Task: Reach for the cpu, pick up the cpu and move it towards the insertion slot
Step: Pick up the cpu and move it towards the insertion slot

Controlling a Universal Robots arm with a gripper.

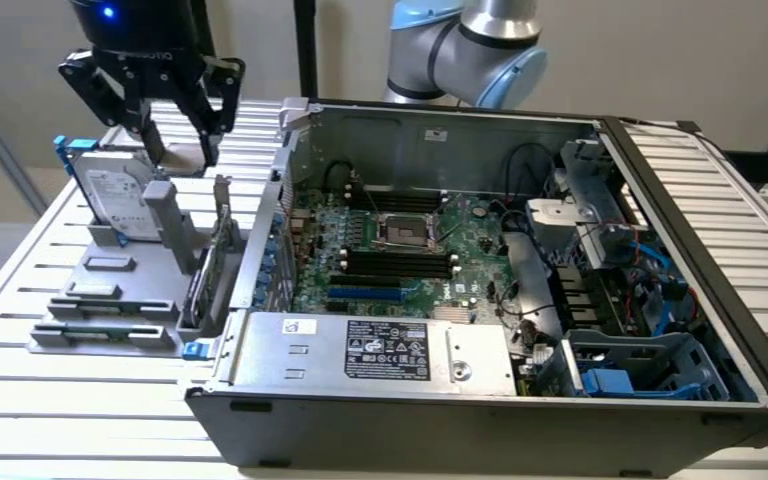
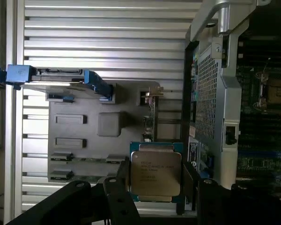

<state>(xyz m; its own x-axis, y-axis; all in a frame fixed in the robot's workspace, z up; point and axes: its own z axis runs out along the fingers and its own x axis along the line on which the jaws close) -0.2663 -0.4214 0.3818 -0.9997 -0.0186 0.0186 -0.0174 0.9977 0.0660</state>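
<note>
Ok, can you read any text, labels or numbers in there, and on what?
Nothing reads clearly.
cpu lid, held in the gripper: several printed lines, blurred.
Power supply label: dense print, too small.
Hard drive label: too small.
Gripper body: pale lettering, blurred.

Exterior cam: high, off the power supply [image 1: 384,350] end of the open computer case [image 1: 491,440], tilted down, mid-range; whole case plus grey parts holder [image 1: 104,300] beside it on the bench [image 1: 24,420]. Wrist cam: looks down past the cpu [image 2: 155,171] in the tool [image 2: 154,187], close over the holder [image 2: 84,140], just outside the case [image 2: 210,93]. Shared: holder, hard drive [image 1: 111,200] [image 2: 61,79], case wall, processor socket [image 1: 404,232] [image 2: 276,91].
</note>
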